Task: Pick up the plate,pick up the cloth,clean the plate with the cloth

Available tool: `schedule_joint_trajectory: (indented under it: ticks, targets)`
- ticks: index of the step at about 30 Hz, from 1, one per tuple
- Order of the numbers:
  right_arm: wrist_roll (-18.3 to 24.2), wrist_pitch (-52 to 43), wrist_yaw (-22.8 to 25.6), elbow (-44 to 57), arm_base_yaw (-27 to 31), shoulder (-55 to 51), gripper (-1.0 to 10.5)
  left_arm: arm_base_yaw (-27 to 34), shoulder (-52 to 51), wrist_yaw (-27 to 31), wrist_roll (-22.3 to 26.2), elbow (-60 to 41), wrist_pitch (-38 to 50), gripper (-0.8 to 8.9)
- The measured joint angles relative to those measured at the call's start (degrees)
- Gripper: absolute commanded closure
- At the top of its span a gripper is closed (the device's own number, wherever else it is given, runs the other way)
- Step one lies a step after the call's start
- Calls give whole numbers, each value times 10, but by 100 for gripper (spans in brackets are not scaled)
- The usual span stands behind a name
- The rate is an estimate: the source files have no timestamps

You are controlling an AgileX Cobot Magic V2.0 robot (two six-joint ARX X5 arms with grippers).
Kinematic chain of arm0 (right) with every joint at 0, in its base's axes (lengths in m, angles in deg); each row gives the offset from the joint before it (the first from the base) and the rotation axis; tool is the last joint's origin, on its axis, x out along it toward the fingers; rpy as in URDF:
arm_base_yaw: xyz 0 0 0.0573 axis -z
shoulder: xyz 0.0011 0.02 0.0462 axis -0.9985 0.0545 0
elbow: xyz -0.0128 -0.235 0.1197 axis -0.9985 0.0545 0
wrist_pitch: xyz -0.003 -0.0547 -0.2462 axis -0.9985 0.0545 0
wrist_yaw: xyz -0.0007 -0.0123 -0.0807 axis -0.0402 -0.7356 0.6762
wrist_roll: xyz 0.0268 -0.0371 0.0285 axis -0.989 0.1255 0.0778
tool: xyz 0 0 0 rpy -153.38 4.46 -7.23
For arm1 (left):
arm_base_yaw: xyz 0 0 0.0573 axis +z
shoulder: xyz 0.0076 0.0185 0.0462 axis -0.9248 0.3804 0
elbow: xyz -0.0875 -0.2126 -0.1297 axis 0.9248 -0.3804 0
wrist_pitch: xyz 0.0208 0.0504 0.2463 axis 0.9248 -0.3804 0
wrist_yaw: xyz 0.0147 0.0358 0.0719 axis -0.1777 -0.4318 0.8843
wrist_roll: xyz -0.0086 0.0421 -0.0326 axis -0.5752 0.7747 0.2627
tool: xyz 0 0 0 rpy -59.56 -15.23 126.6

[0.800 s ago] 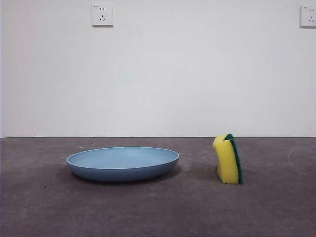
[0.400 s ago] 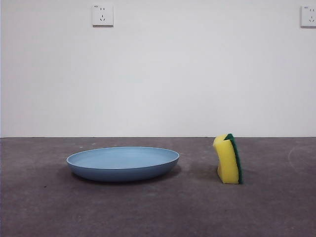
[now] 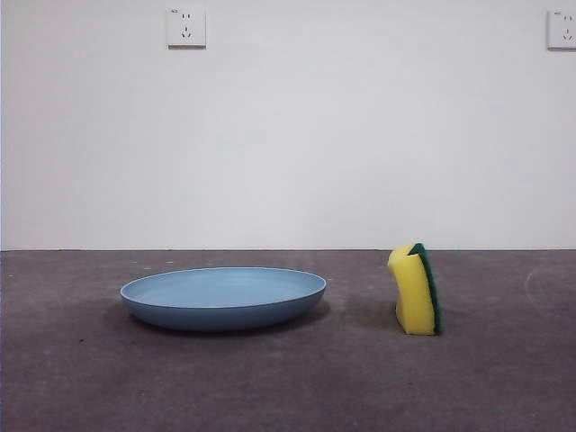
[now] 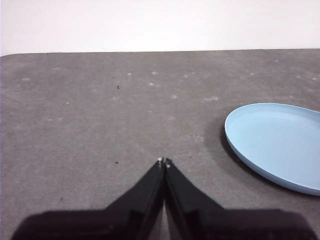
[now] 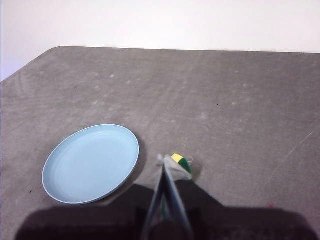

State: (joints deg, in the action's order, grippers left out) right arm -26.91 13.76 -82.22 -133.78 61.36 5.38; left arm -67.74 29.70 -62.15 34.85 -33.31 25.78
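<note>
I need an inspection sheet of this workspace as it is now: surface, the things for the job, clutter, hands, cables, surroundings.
Surface: dark grey table, matte, with small pale specks in the wrist views.
Job's things: light-blue plate lies flat and holds nothing; yellow sponge with a green layer stands on edge beside it, apart from it.
Clutter: nothing seen.
Hands: left hand shut and holding nothing, above bare table beside the plate; right hand shut and holding nothing, above the table with the sponge just past its tips. Neither shows in the front view.
Cables: nothing seen.
Surroundings: plain white wall with two sockets, the second at the picture's edge.
</note>
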Motion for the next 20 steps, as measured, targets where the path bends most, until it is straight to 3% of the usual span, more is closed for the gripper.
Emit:
schedule_joint_trajectory:
  ticks: [17,20]
  targets:
    - [0,4,0,0,0,-4,946,0,0,0,0,0,0,815]
    - [16,10,2,0,5,-18,946,0,0,0,0,0,0,815]
